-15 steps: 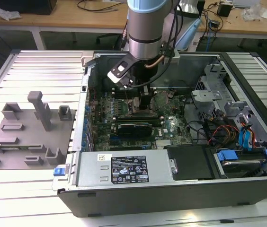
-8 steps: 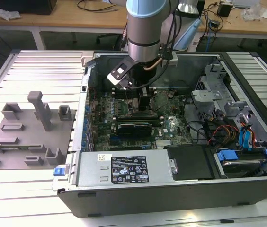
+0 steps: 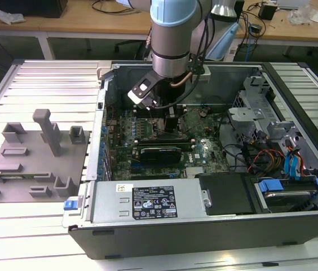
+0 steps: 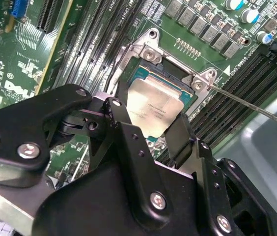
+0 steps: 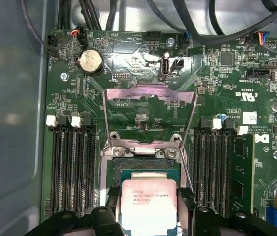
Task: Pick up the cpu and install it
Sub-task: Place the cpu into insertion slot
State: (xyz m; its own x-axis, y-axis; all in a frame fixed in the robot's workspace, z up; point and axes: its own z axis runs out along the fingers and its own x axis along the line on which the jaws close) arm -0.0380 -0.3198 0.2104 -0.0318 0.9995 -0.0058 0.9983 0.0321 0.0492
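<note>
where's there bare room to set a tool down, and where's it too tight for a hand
Free: the ribbed table beyond the grey holder plate, and the strip in front of the case. Crowded: inside the case, where the gripper holds the cpu at the socket, and the cable tangle on the exterior view's right.

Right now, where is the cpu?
In the first wrist view, the end effector grips the cpu over the open socket of the motherboard, between memory slots.
</note>
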